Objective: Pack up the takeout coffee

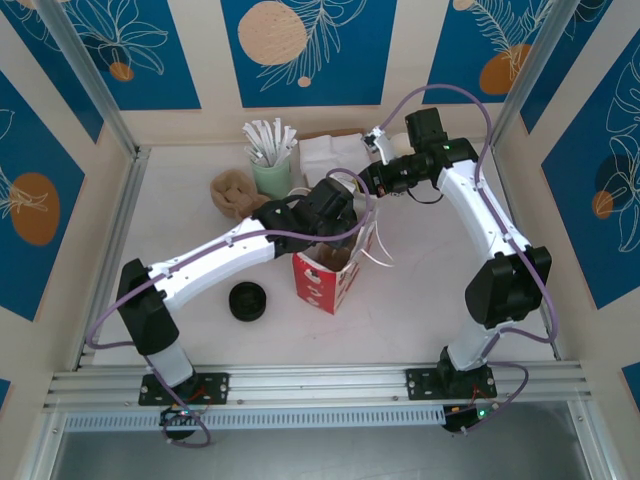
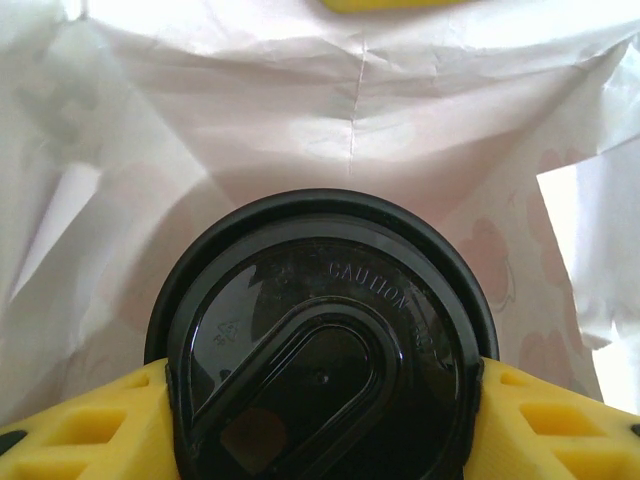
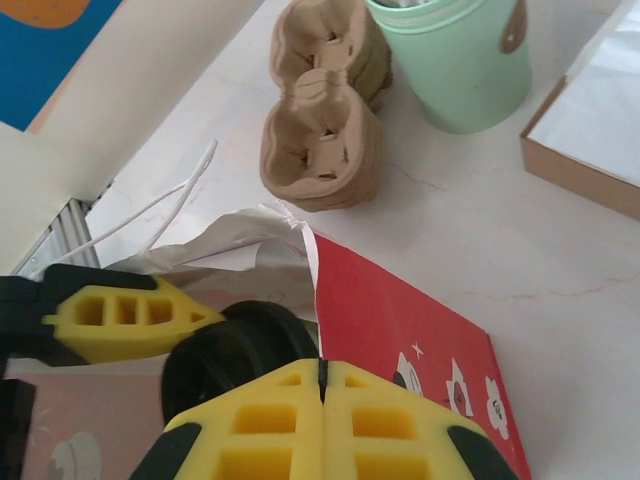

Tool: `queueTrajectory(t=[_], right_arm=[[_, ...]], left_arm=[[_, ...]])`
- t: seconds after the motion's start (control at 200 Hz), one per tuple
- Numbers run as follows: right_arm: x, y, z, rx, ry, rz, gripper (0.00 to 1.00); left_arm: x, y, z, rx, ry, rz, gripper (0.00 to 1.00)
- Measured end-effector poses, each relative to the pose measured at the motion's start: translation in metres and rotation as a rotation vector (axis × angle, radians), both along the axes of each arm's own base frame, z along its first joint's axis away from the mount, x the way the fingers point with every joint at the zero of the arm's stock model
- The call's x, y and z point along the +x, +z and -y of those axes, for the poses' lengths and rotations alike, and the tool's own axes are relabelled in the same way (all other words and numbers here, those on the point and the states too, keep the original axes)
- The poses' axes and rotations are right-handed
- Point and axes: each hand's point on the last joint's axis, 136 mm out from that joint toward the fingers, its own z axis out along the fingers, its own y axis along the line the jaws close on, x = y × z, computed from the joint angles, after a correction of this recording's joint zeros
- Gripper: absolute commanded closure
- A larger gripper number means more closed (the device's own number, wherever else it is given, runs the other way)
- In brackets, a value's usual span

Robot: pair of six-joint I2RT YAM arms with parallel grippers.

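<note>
The takeout coffee shows its round black lid from above, down between the white inner walls of the red-and-white bag. My left gripper is shut on it, one yellow finger on each side of the lid. From the right wrist view, the lid sits just inside the bag's red wall. My right gripper is shut on the bag's top edge. In the top view both grippers meet over the bag, left and right.
A low black stack of lids lies left of the bag. Behind it are brown pulp cup carriers, a green cup of stirrers and a box of white napkins. White bag handles stick out from the bag's top.
</note>
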Motion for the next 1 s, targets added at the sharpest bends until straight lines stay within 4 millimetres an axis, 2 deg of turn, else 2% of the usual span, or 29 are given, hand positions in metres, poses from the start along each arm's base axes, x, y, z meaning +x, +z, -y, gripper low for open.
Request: queueTrajectory(t=[0.185, 0.495, 0.57, 0.675, 0.83, 1.0], right_arm=[[-0.024, 0.017, -0.01, 0.032, 0.048, 0.029, 1.0], [-0.035, 0.014, -0.012, 0.027, 0.052, 0.044, 1.0], [-0.035, 0.013, -0.011, 0.026, 0.045, 0.036, 0.83], [-0.03, 0.01, -0.008, 0.002, 0.017, 0.039, 0.7], [-0.025, 0.002, -0.005, -0.033, 0.003, 0.035, 0.6], [-0.014, -0.015, 0.0, -0.115, -0.021, 0.037, 0.48]], left_arm=[[0.001, -0.01, -0.002, 0.018, 0.008, 0.005, 0.42], [-0.008, -0.015, -0.004, 0.023, -0.002, 0.01, 0.42], [-0.009, -0.016, -0.003, 0.018, -0.001, 0.012, 0.42], [-0.01, -0.018, -0.006, 0.014, 0.008, 0.013, 0.42], [-0.012, -0.02, -0.009, 0.018, 0.014, 0.006, 0.41], [-0.012, -0.017, -0.012, 0.017, 0.018, 0.008, 0.41]])
